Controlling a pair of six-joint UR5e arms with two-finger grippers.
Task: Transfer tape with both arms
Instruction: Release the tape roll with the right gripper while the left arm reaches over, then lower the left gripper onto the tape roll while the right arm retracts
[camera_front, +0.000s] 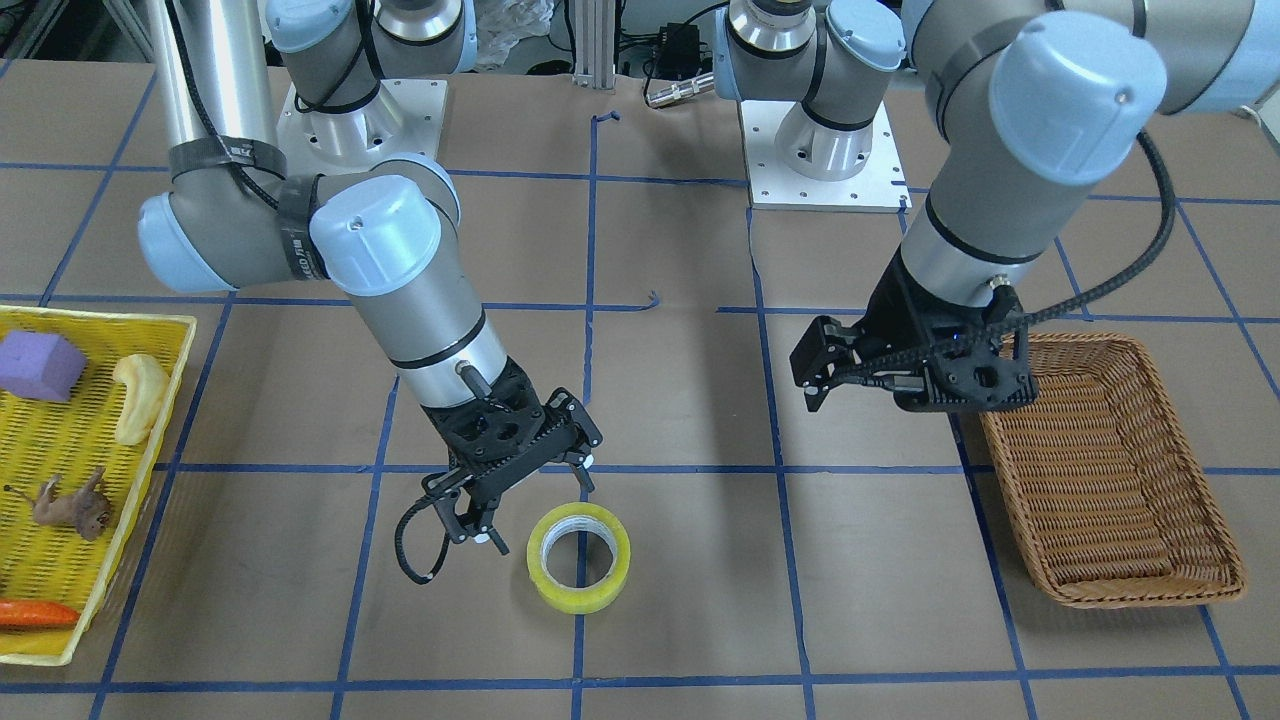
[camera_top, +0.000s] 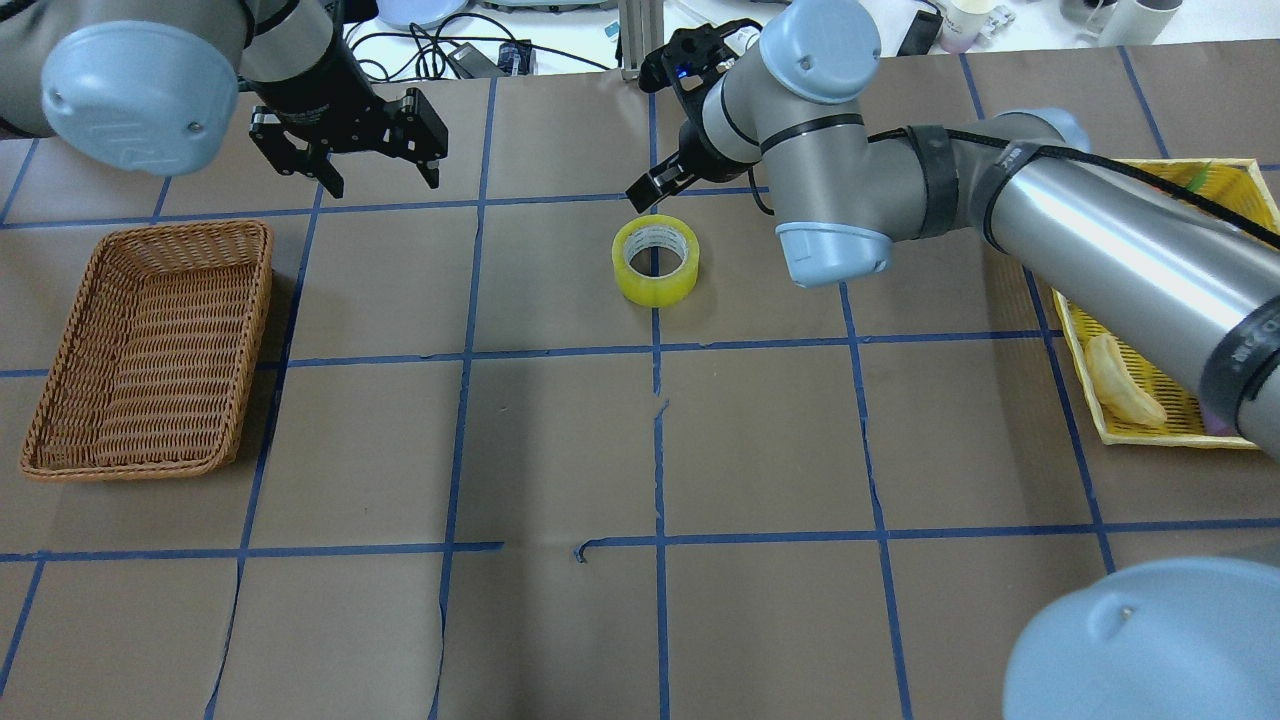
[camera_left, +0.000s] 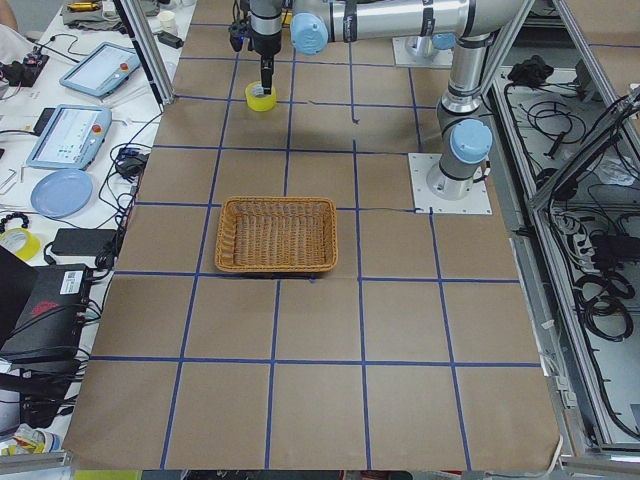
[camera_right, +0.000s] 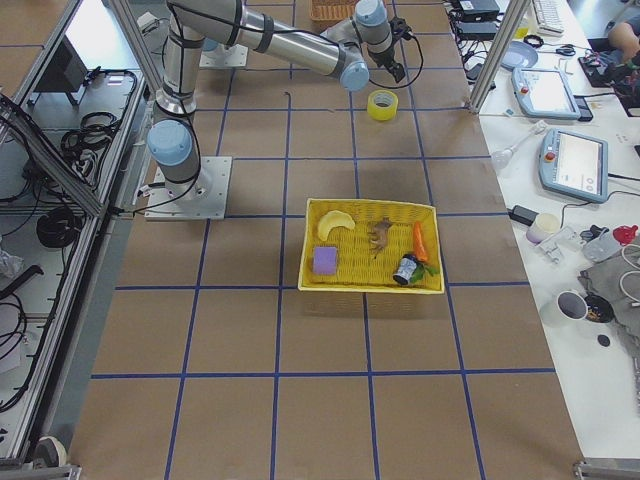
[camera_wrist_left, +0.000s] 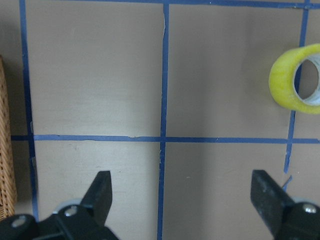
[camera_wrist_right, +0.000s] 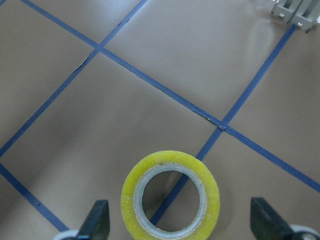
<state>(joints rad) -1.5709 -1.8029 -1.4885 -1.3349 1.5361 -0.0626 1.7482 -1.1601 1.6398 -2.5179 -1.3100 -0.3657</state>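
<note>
The brown worktop (camera_top: 560, 450), gridded in blue, carries the tape (camera_top: 655, 259) lying flat on a grid line at far centre. By my reading nothing is transferred yet. The right tool (camera_front: 532, 508) hovers over it, spread and gripping nothing. The left tool (camera_top: 383, 180), likewise released, hangs near the wicker basket (camera_top: 60, 330). The roll sits well apart from the basket, leaving room to approach.

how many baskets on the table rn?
2. An empty brown wicker basket sits on the robot's left side, and a yellow basket sits on its right side. The side views show the whole table, so none seems hidden.
</note>
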